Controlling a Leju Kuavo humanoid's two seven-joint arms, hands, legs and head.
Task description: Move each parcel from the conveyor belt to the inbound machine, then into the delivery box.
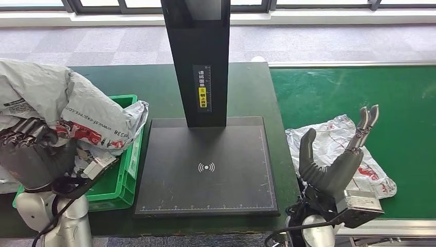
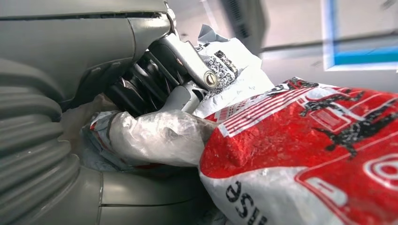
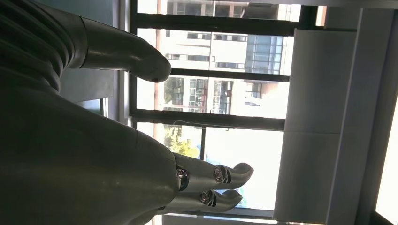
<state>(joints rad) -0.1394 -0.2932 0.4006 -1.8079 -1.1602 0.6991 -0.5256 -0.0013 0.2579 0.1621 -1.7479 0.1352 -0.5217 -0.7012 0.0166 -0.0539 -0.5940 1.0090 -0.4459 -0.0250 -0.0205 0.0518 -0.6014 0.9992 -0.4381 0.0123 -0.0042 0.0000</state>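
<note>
The left hand (image 1: 33, 149) holds a grey parcel (image 1: 56, 103) above the green box (image 1: 126, 170). The right hand (image 1: 337, 164) is open over a white parcel (image 1: 329, 141) on the green belt (image 1: 401, 108).

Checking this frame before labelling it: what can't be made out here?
- Green bin contents: head view, hidden by the grey parcel in the left hand.
- Parcel label: left wrist view, blurred.
- White parcel on the belt: partly behind the open right hand.
</note>
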